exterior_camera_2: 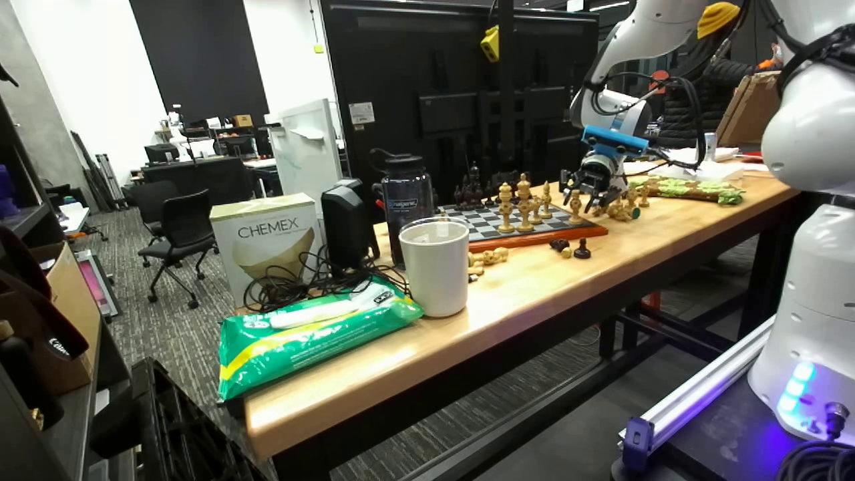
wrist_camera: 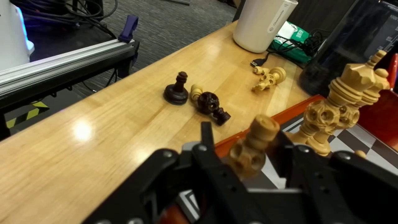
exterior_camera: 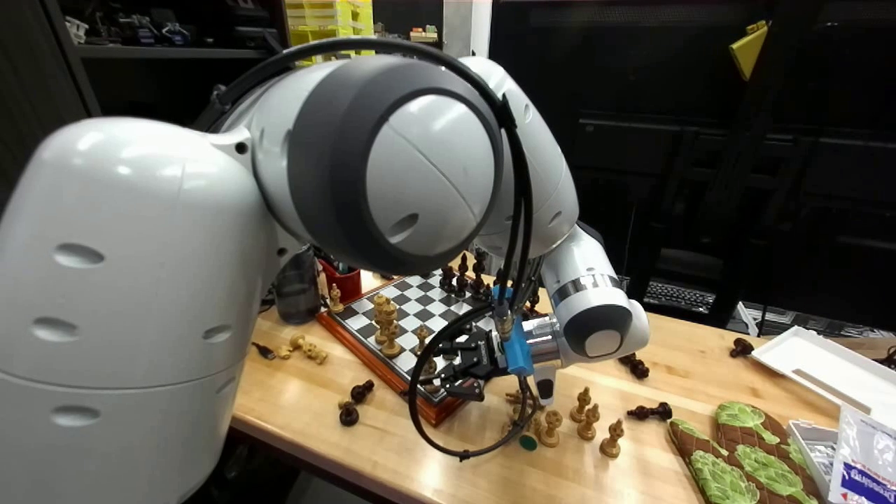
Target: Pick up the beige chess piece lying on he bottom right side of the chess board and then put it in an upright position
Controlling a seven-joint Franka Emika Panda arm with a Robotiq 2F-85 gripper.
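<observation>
The chess board has a reddish-brown frame, seen in both exterior views (exterior_camera: 435, 414) (exterior_camera_2: 534, 238) and in the wrist view (wrist_camera: 293, 111). A beige chess piece stands roughly upright at the board's near corner (exterior_camera: 430, 368) (exterior_camera_2: 575, 208). In the wrist view the beige piece (wrist_camera: 248, 155) is between the fingers of my gripper (wrist_camera: 244, 133). A gap shows between it and the left finger; it is close to the right finger, and I cannot tell if they touch. The gripper is open, low over this corner (exterior_camera: 445, 371) (exterior_camera_2: 580, 194). The piece's base is hidden in the wrist view.
Tall beige pieces (exterior_camera: 390, 329) stand on the board beside the gripper. Beige pieces, some standing (exterior_camera: 551, 428), one lying with a green base (exterior_camera: 528, 442), are on the table under the wrist. Dark pieces (wrist_camera: 176, 93) lie off the near edge. A bottle (exterior_camera_2: 407, 200) stands behind.
</observation>
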